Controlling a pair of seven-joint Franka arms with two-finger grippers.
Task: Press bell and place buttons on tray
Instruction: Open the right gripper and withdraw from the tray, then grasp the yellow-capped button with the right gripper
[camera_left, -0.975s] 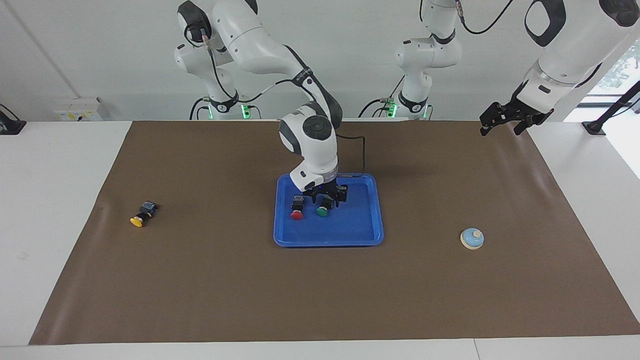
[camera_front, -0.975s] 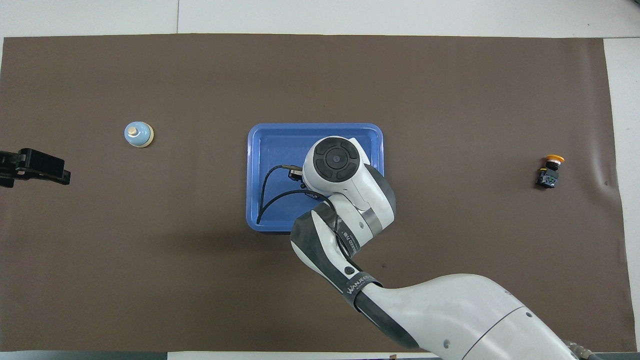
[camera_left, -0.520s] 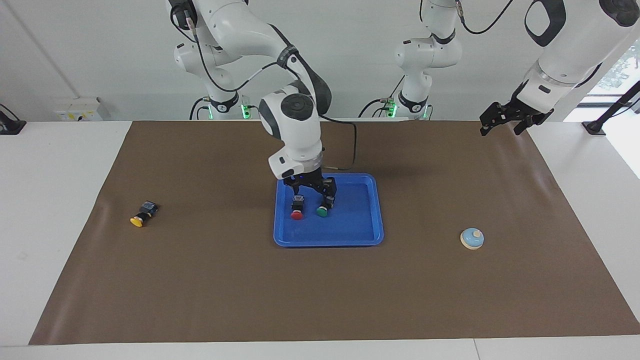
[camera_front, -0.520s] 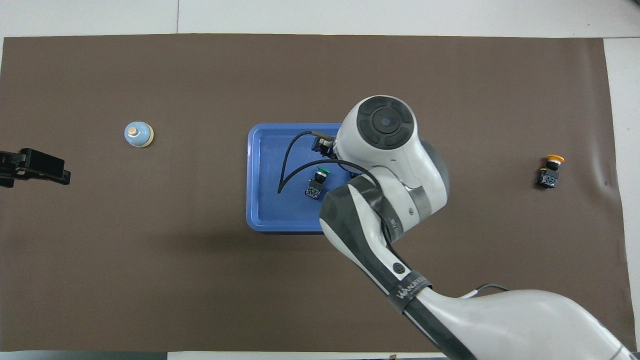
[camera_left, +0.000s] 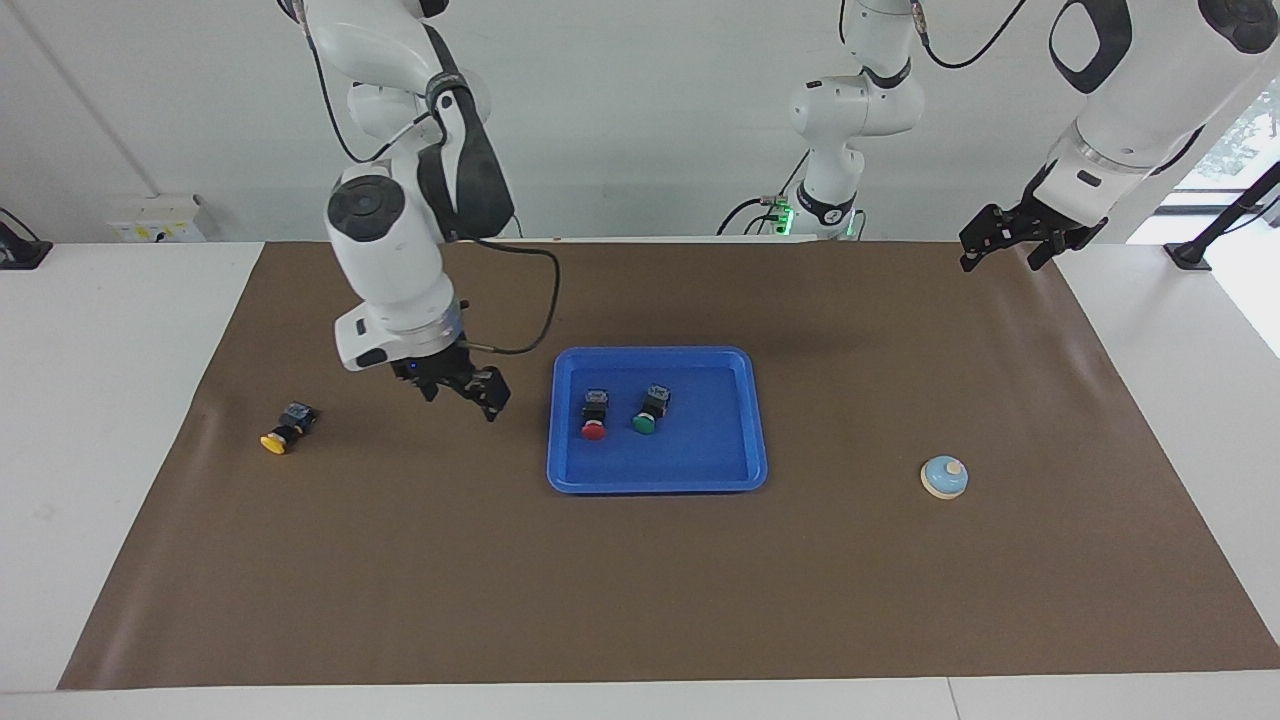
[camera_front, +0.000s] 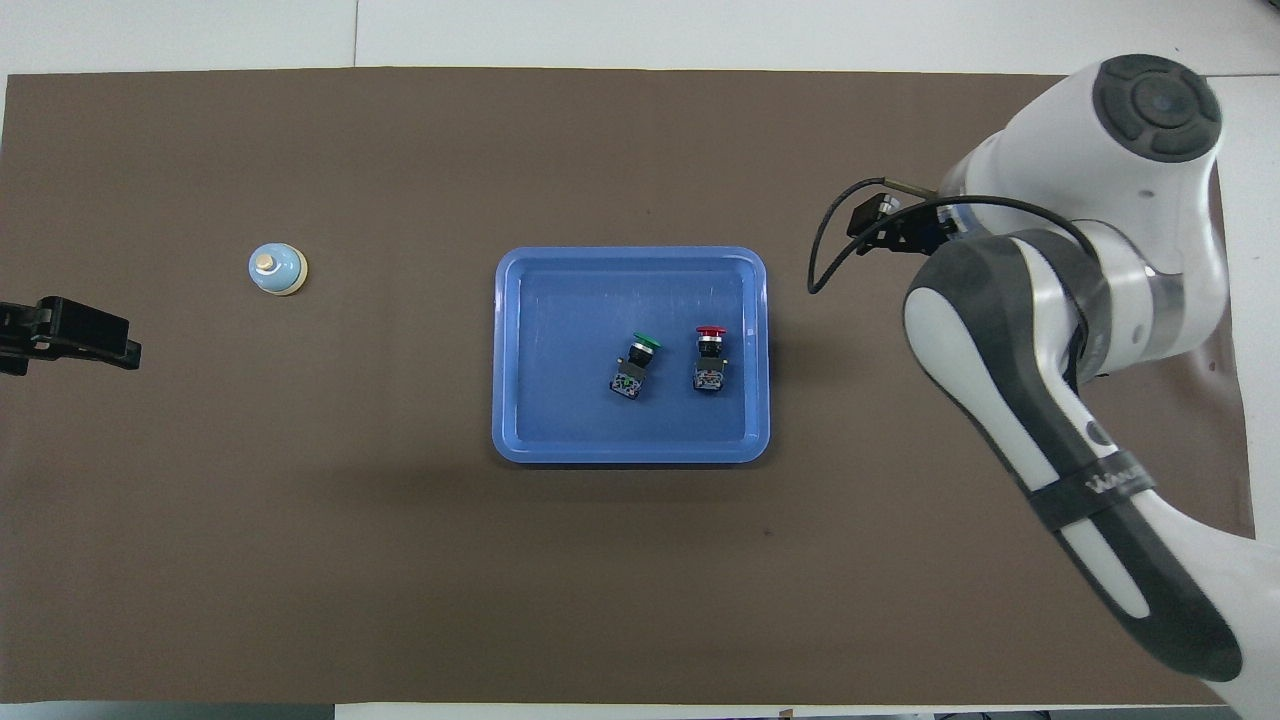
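The blue tray (camera_left: 700, 445) lies mid-table, also in the overhead view (camera_front: 560, 340). The red button (camera_left: 594, 417) and the green button (camera_left: 648, 411) lie in it side by side; both show from above, red (camera_front: 710, 358) and green (camera_front: 634, 365). The yellow button (camera_left: 283, 428) lies on the mat toward the right arm's end; my right arm hides it from above. My right gripper (camera_left: 462, 400) is open and empty, raised over the mat between the yellow button and the tray. The bell (camera_left: 944, 477) stands toward the left arm's end, also seen from above (camera_front: 277, 269).
My left gripper (camera_left: 1012, 245) waits open and raised over the mat's corner at the left arm's end; it also shows in the overhead view (camera_front: 70, 335). A brown mat (camera_left: 640, 590) covers the table.
My right gripper has let go of the green button in the tray, risen, and swung away from the tray toward the yellow button. The left arm has not moved.
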